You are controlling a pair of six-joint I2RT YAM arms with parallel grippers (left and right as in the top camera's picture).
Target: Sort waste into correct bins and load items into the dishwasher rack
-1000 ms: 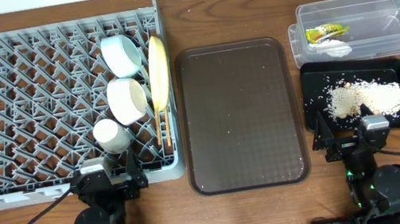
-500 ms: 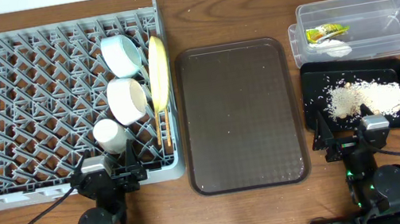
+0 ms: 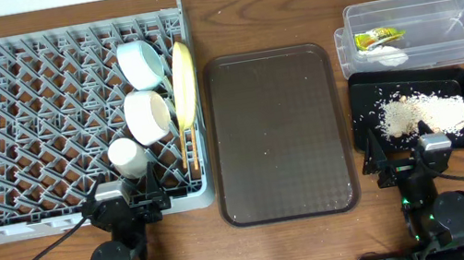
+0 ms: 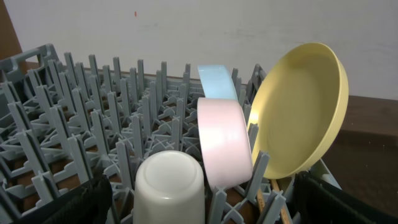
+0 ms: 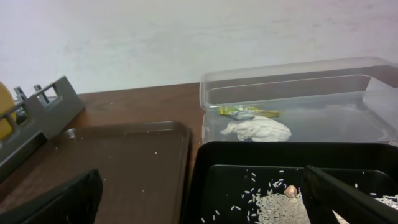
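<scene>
The grey dishwasher rack (image 3: 27,134) holds a light-blue bowl (image 3: 142,62), a pink bowl (image 3: 148,115), a small white cup (image 3: 129,156), a yellow plate (image 3: 184,83) on edge, and wooden chopsticks (image 3: 183,147). The clear tub (image 3: 437,9) holds the green-and-yellow wrapper (image 3: 380,36) and the white tissue (image 3: 388,56). The black tray (image 3: 367,95) holds the rice scraps (image 3: 421,116). My left gripper (image 3: 127,203) is open and empty at the rack's front edge, facing the cup (image 4: 169,186). My right gripper (image 3: 408,161) is open and empty at the black tray's near edge (image 5: 261,152).
A large brown serving tray (image 3: 277,132) lies between the rack and the bins, bare but for a few stray grains. The tub stands behind the black tray at the far right. Both arm bases sit at the table's front edge.
My left arm shifted slightly at the rack's front edge a second ago and has been still since. The right arm and all objects have not moved.
</scene>
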